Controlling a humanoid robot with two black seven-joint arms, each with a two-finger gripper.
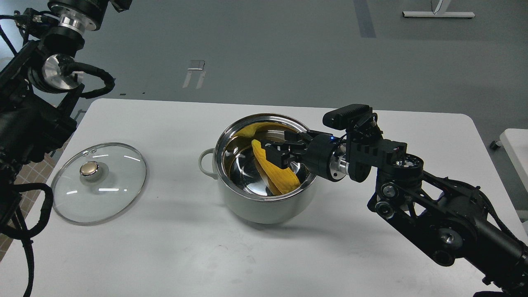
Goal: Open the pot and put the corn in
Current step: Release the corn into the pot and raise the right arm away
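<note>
The pale grey-green pot stands open at the table's middle, its steel inside showing. The yellow corn lies slanted inside it, tip up toward the left, lower end on the pot's floor near the right wall. My right gripper reaches in over the pot's right rim, just above the corn's upper part. Its fingers stand apart, and the corn has dropped out of their hold. My left arm rises at the far left, and its gripper is out of view past the top edge.
The round glass lid with a gold knob lies flat on the white table to the left of the pot. The right arm's links stretch across the table's right side.
</note>
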